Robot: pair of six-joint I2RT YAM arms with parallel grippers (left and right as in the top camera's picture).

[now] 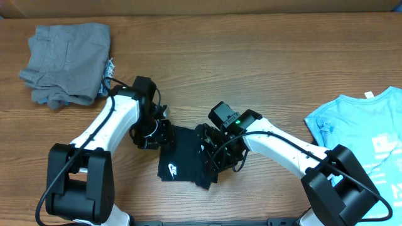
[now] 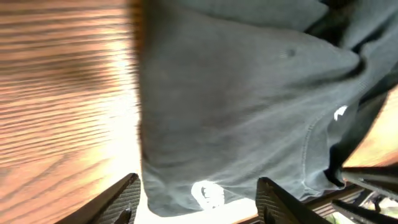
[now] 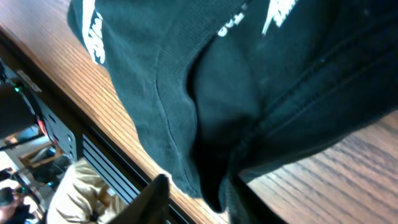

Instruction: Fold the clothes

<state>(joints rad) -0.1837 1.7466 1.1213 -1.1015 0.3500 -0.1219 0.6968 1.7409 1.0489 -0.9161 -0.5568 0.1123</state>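
Observation:
The black T-shirt [image 1: 183,157] lies folded into a small packet at the table's front middle, its white logo [image 1: 172,168] facing up. My left gripper [image 1: 155,134] is at the packet's left edge. In the left wrist view its jaws [image 2: 198,182] stand wide apart and open, with the flat shirt [image 2: 249,99] and logo [image 2: 207,194] between and beyond them. My right gripper [image 1: 217,162] is over the packet's right edge. In the right wrist view [image 3: 199,188] a dark fold of the shirt [image 3: 211,124] hangs between its fingers, and wood shows beside one finger [image 3: 158,196].
Grey folded garments [image 1: 66,59] lie at the back left corner. A light blue T-shirt with white print [image 1: 367,135] is spread at the right edge. The table's front edge [image 3: 118,155] runs just below the black packet.

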